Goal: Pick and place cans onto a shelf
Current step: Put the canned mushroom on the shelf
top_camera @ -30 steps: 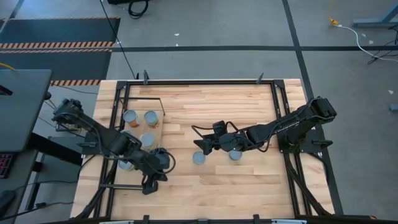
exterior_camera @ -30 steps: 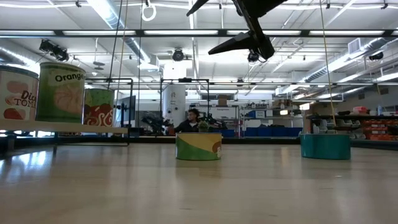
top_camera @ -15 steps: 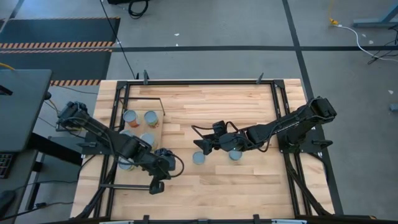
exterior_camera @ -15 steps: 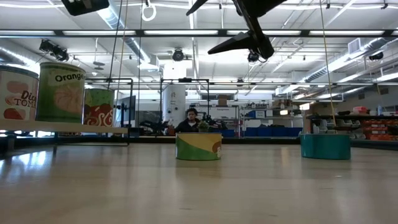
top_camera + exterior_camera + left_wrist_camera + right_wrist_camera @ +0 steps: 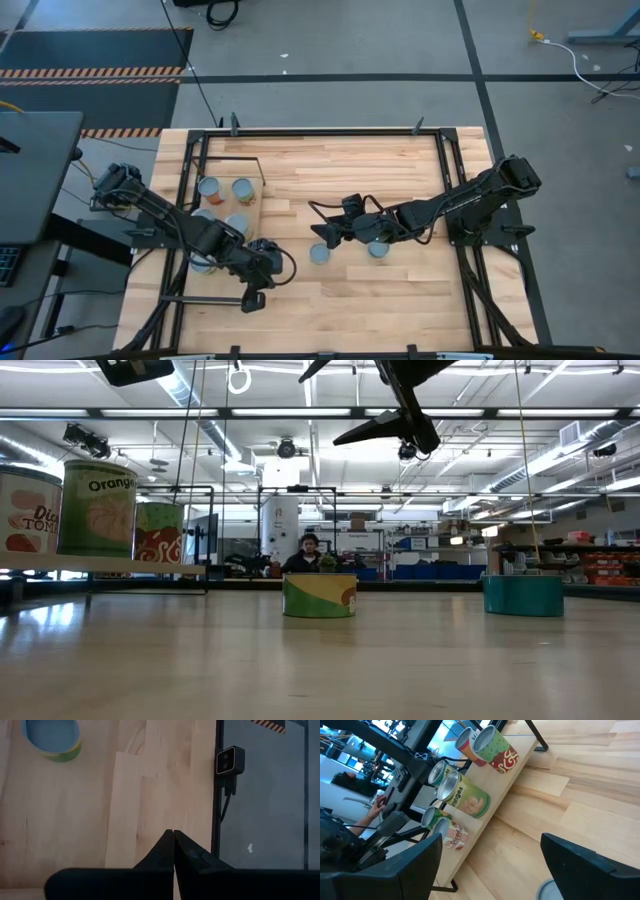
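Observation:
Several cans stand upright on the shelf (image 5: 222, 208) at the table's left, among them two blue-topped ones (image 5: 208, 187) (image 5: 242, 187); the right wrist view shows them in two rows (image 5: 465, 800). Two cans stand on the tabletop: a yellow-green one (image 5: 320, 255) (image 5: 320, 595) and a teal one (image 5: 378, 250) (image 5: 522, 595). My right gripper (image 5: 322, 234) (image 5: 491, 840) hangs open above the table, just beyond the yellow-green can, pointing toward the shelf. My left gripper (image 5: 253, 300) (image 5: 173, 832) is shut on nothing, above the table near its front edge, right of the shelf's near end.
A black metal frame (image 5: 320, 131) runs around the tabletop. A small camera (image 5: 230, 760) is fixed at the table's near edge. A person (image 5: 308, 553) sits in the room far behind the table. Bare planks lie between the two loose cans and the near edge.
My left gripper, still shut, has sunk a little and shifted toward the table's right edge, then held still. The right arm and the cans have not moved.

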